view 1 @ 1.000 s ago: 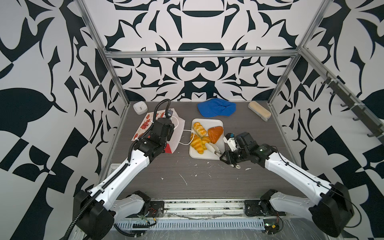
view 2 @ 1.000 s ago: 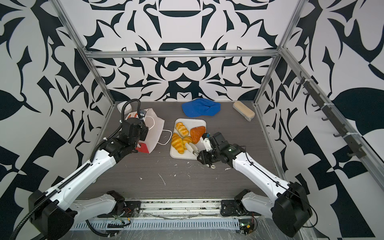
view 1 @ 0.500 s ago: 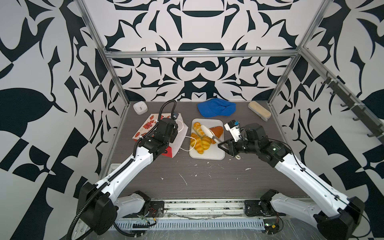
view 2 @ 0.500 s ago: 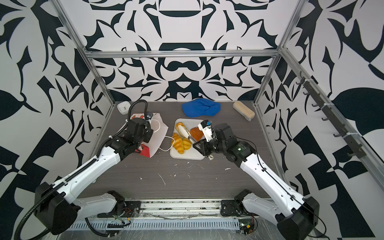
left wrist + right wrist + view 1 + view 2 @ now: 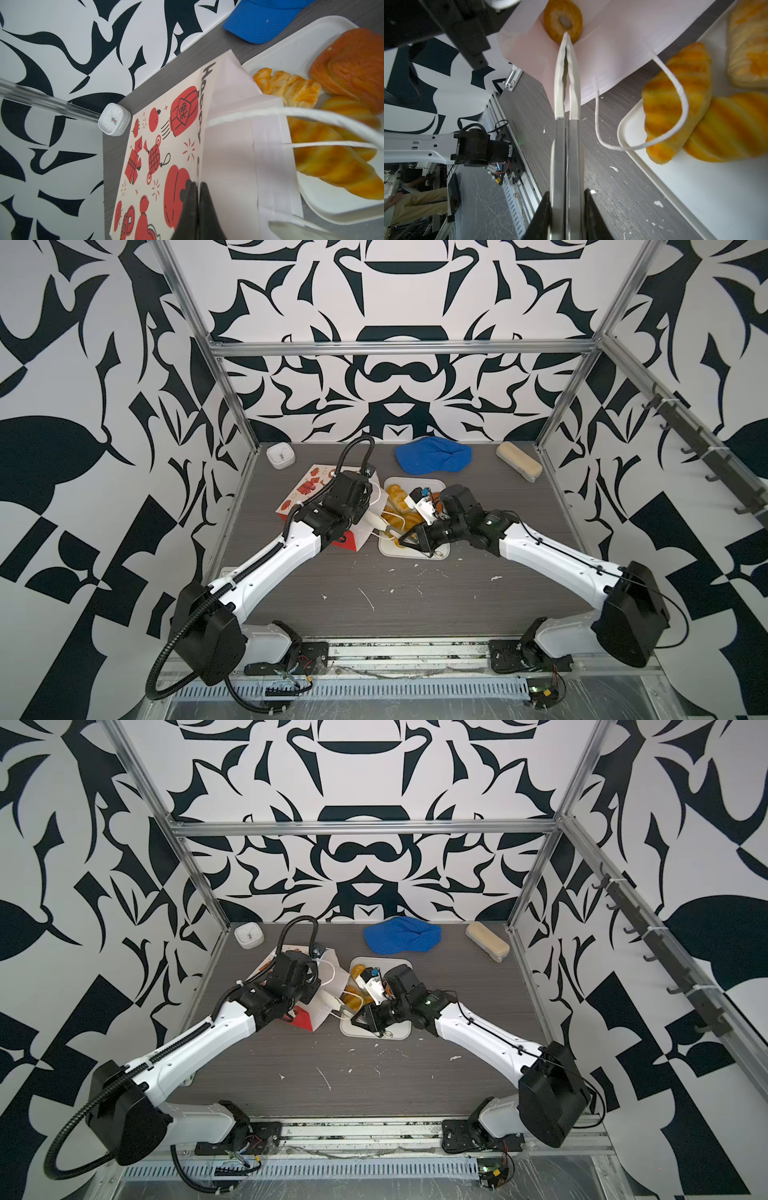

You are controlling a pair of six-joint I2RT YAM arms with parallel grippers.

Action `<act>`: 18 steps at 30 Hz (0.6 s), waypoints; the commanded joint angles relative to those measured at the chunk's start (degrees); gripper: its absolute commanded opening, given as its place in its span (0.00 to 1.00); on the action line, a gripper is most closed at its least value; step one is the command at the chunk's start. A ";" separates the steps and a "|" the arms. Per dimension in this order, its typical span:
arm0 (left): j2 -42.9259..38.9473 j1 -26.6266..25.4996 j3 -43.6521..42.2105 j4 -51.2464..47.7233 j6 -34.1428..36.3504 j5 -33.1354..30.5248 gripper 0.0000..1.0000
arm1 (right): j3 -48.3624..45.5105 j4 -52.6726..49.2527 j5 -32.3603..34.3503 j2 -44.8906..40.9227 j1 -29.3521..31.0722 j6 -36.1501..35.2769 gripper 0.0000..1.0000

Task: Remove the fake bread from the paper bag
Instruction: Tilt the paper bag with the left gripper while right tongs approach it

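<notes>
The red-and-white paper bag lies on its side with its mouth toward the white tray. My left gripper is shut on the bag's upper mouth edge and holds it open. My right gripper is shut on metal tongs with white tips. The tips reach into the bag and point at a ring doughnut. Two croissants, a braided loaf and a brown pastry lie on the tray.
A blue cap, a small white clock and a beige block sit along the back wall. A bag handle cord drapes over a croissant. White crumbs litter the table front. Metal frame posts stand at the back corners.
My right arm swung from the tray's right side up and leftward, and the tong tips now sit inside the bag's mouth. The tongs have narrowed. My left gripper still holds the bag.
</notes>
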 commanded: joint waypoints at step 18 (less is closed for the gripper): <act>19.09 -6.61 23.80 -14.14 10.83 -16.88 0.00 | 6.61 21.25 -15.48 17.38 3.54 14.33 0.25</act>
